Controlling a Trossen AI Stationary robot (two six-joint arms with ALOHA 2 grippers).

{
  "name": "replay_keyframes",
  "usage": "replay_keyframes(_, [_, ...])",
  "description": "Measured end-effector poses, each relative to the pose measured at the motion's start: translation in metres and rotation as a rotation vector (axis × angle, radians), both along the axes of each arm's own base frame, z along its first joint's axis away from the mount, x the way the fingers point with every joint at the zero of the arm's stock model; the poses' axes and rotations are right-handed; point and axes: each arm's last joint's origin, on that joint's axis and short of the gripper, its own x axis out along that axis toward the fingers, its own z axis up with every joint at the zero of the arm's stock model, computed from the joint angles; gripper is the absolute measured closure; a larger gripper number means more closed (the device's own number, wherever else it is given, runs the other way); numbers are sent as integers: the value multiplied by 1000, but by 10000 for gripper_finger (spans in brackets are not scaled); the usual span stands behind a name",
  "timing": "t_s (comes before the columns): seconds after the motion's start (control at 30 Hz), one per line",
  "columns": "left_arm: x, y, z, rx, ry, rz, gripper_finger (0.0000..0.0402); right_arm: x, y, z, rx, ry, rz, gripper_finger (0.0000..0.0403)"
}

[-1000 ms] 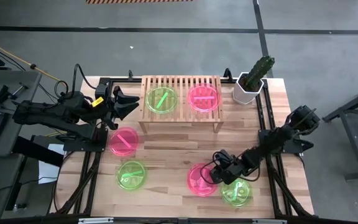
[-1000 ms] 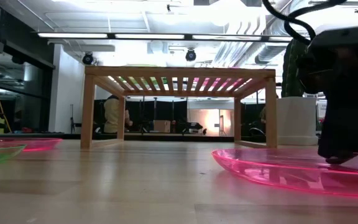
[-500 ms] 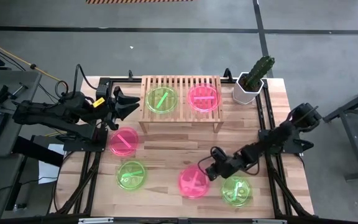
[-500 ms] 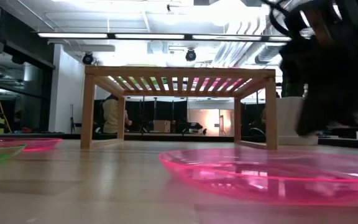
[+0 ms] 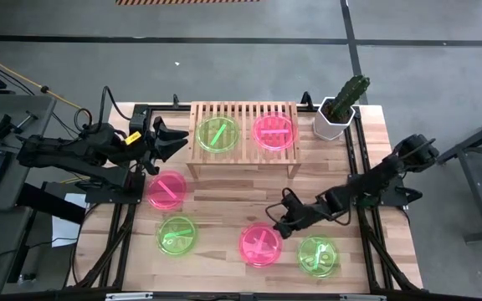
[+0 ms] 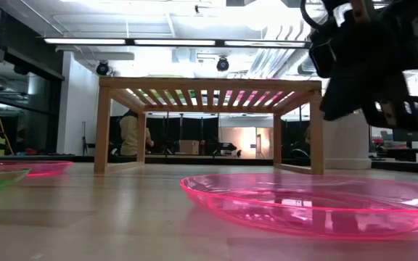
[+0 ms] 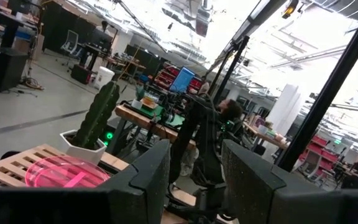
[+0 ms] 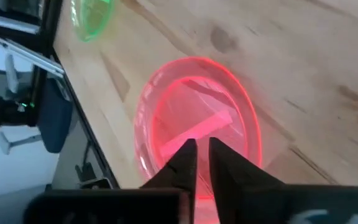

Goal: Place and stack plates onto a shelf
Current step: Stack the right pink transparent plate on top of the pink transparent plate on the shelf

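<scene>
A pink plate (image 5: 260,244) lies flat on the table near the front; it also shows in the low view (image 6: 310,206) and the right wrist view (image 8: 197,124). My right gripper (image 5: 281,226) hangs just above the plate's far right rim, fingers shut (image 8: 197,158), touching nothing. A green plate (image 5: 317,256) lies to its right. The shelf (image 5: 243,113) holds one green plate (image 5: 217,134) and one pink plate (image 5: 274,131). Another pink plate (image 5: 167,190) and green plate (image 5: 177,235) lie at the left. My left gripper (image 5: 170,138) waits open beside the shelf's left end.
A cactus in a white pot (image 5: 335,117) stands at the shelf's right end. Dark frame rails run along the table's left and right sides. Bare planks lie between the shelf's front edge and the loose plates.
My right gripper has gone toward the table's left edge with its tips on the near pink plate's right rim, and the plate slid a little to the left with it. The gripper has then risen clear of the plate, which lies flat.
</scene>
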Motion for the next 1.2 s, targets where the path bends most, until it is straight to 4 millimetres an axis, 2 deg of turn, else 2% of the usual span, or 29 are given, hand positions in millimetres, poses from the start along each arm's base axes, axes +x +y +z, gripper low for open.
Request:
replay_keyframes(0.13, [0,0,0,-1,0,-1,264,-2,14,-10,-38,-12,-5,323])
replay_keyframes(0.27, [0,0,0,-2,-1,-1,264,5,29,-27,-114,-113,-78,258])
replay_keyframes(0.43, [0,0,0,-3,0,3,264,15,32,-49,-266,-222,-211,205])
replay_keyframes(0.6, [0,0,0,-4,-1,4,264,16,30,-59,-366,-197,-174,195])
replay_keyframes(0.8, [0,0,0,-5,0,4,264,8,25,-69,-450,-76,-119,195])
replay_keyframes(1.2, [0,0,0,6,3,8,264,8,27,-73,-511,-61,-31,195])
